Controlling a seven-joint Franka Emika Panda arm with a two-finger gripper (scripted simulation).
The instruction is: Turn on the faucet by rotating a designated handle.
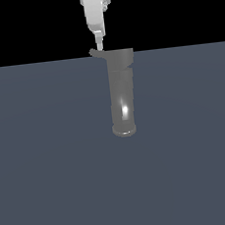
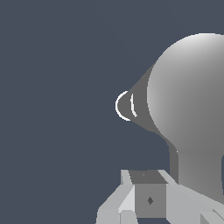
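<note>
The faucet [image 1: 121,91] is a tall grey metallic cylinder with a bright highlight low on its body. It stands upright on a rimmed base and has a wider cap on top. The handle [image 1: 96,52] is a short dark stub jutting from the cap toward the exterior view's left. My white gripper [image 1: 99,46] comes down from above, its tip right at the handle's middle, touching or nearly so. Its fingers look closed together with nothing held. In the wrist view the rounded cap [image 2: 192,100] fills one side. The handle [image 2: 173,158] runs from it toward the picture's centre.
The faucet stands on a flat dark blue-grey floor [image 1: 51,166] that stretches all around it. The background above the floor's far edge is black. The faucet's body shows past the cap in the wrist view [image 2: 119,106].
</note>
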